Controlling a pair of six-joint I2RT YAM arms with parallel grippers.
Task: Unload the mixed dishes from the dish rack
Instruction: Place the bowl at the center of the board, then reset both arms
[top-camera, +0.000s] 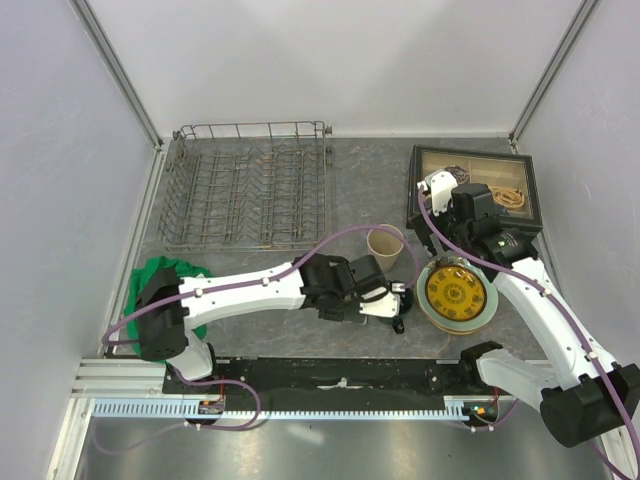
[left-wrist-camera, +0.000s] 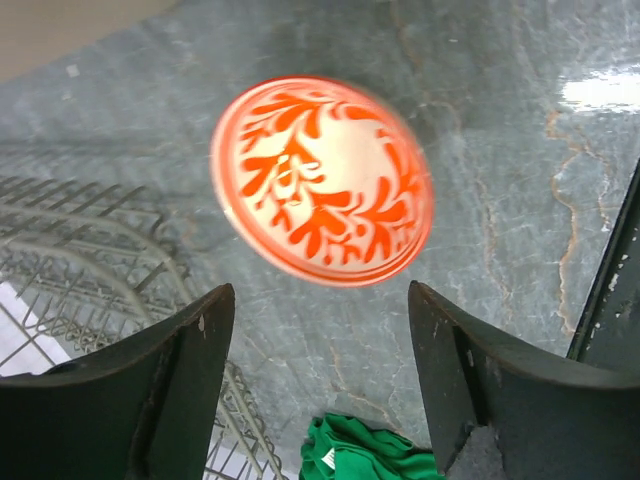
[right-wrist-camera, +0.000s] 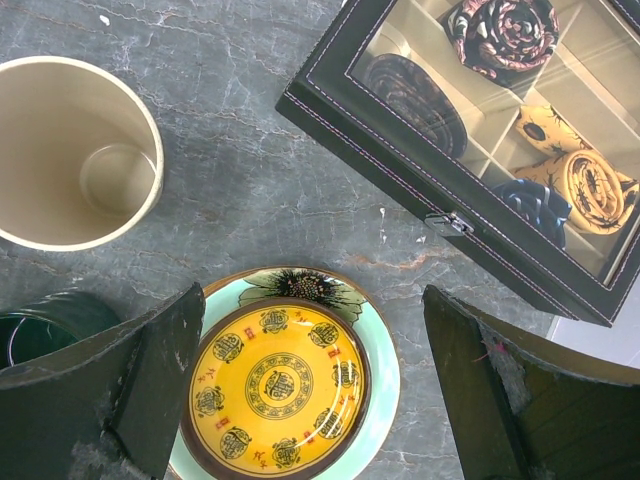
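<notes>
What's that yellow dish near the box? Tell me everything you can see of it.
The yellow-gold patterned dish is round, shallow and glossy like glazed ceramic, with a dark brown rim and rings of dark medallions. It lies flat, face up, on the pale green plate, near the dark box. The open right gripper hangs above, not touching.

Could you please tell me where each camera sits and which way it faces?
Top external: above and behind the bases, looking down on the table; left arm and right arm show.
Left wrist: on the left arm, looking down past the open left tool at the red-and-white bowl.
Right wrist: on the right arm, looking down past the open right tool at the yellow dish and beige cup.
Shared: top and right wrist both show that cup.
</notes>
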